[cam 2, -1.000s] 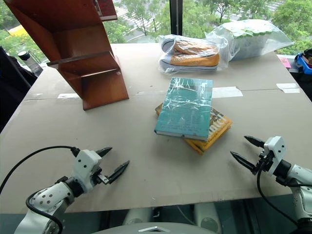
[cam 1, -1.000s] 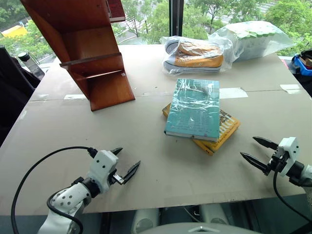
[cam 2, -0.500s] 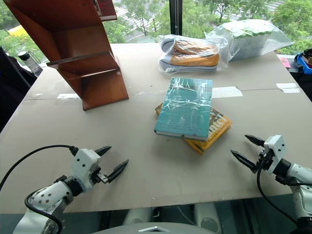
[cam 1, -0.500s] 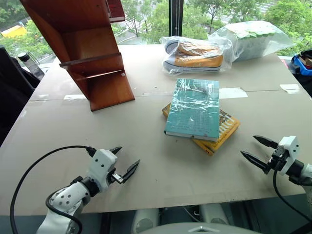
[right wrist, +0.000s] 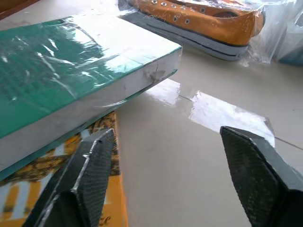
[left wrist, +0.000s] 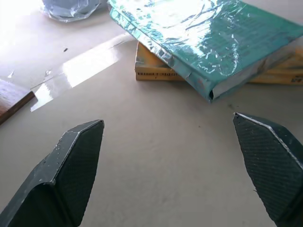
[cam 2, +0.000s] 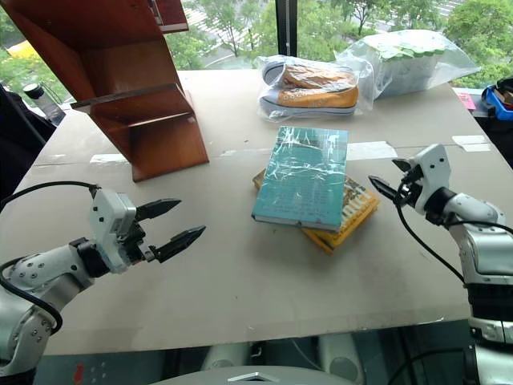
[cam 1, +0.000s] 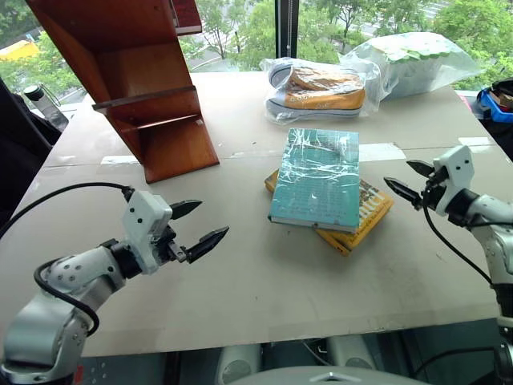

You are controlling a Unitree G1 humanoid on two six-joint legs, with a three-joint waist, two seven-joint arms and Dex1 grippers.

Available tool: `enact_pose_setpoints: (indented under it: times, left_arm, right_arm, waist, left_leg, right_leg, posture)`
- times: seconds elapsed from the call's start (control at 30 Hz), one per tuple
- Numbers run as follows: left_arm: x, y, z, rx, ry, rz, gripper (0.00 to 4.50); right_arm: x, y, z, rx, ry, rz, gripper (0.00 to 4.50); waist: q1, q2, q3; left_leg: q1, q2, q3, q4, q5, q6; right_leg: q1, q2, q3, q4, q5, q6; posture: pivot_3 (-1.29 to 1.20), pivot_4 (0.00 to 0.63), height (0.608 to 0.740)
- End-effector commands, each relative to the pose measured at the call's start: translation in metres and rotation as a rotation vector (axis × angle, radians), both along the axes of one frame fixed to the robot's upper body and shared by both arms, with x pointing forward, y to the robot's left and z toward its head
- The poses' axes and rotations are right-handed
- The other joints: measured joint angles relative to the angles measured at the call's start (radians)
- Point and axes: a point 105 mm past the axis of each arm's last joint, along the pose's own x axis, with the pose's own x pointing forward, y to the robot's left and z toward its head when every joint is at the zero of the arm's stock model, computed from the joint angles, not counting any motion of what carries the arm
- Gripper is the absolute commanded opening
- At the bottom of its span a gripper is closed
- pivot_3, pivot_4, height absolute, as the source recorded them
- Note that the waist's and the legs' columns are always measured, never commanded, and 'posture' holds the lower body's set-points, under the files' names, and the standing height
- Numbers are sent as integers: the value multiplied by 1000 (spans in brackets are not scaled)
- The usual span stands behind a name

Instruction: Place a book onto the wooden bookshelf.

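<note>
The book [cam 1: 316, 180], teal and wrapped in wrinkled clear plastic, is lying flat near the middle of the bench [cam 1: 264, 281], resting across a yellow-orange book [cam 1: 362, 215] whose lettering is too small to read. The right hand [cam 1: 410, 180] is hovering just beside the books' right edge, fingers apart and grasping nothing. The left hand [cam 1: 197, 224] is hanging well apart to the left, released wide and empty. The wooden bookshelf [cam 1: 136, 72] is standing at the far left, and a bagged orange sneaker [cam 1: 319, 88] is lying behind the books.

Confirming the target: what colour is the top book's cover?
Teal-green under wrinkled clear wrap; the book shows best in the left eye view.
</note>
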Motion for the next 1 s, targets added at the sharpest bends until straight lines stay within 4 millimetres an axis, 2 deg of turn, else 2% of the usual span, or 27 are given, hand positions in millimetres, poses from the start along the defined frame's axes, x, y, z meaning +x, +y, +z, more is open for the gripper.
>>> enact_pose_setpoints:
  times: [0.03, 0.07, 0.17, 0.3, 0.47, 0.53, 0.7, 1.0]
  left_arm:
    - [-11, -4, 27, -5, -21, -84, 4500]
    - [-12, -3, 31, 1, -17, -92, 4500]
    - [-15, 4, 40, 41, -13, -100, 4500]
    - [-13, 16, 51, 87, -35, -67, 4500]
    - [-13, 27, 59, 102, -60, -37, 4500]
    - [-15, 30, 61, 124, -79, -49, 4500]
    - [-24, 24, 60, 94, -51, -143, 4500]
    - [-25, 21, 65, 100, -27, -229, 4500]
  right_arm:
    - [24, -1, 4, -33, -2, -53, 1903]
    - [30, 0, 4, -44, -1, -50, 1316]
    - [51, 3, 8, -44, 0, -81, 29]
    - [81, 12, 14, 9, 9, -111, 29]
    - [99, 28, 13, 22, 34, -98, 29]
    - [102, 43, 13, 32, 58, -43, 29]
    - [103, 64, 6, 17, 111, 36, 29]
    - [100, 83, 6, 22, 126, 133, 29]
  waist:
    - [1, -1, 1]
    - [1, -2, 1]
    - [-1, -2, 1]
    - [-5, -1, 2]
    - [-5, -1, 2]
    - [-5, -1, 2]
    - [-8, -1, 3]
    - [-17, 0, 3]
  left_leg:
    - [0, 0, 0, 0, 0, 0]
    - [0, 0, 1, 0, 0, 0]
    - [-4, 0, 3, 0, 0, 0]
    - [-10, 0, 3, 1, 0, 0]
    - [-12, 0, 3, 0, 0, 0]
    - [-12, 0, 3, 0, 0, 0]
    - [-12, 0, 4, 0, 0, 0]
    - [-12, 0, 3, 1, 0, 0]
  right_leg:
    - [0, 0, 0, 0, 0, 0]
    - [0, 0, 0, 0, 0, 0]
    - [-3, 1, 0, 0, 1, -1]
    - [-9, 1, 0, 0, 3, -4]
    - [-10, 1, 0, 0, 3, -4]
    - [-10, 1, 0, -1, 3, -3]
    - [-10, 1, 0, -1, 3, -3]
    - [-10, 1, 0, 1, 3, -4]
  posture:
    - [0, 150, 693]
    - [0, 150, 693]
    - [0, 150, 693]
    - [0, 150, 693]
    - [0, 150, 693]
    - [0, 150, 693]
    - [0, 150, 693]
    - [0, 150, 693]
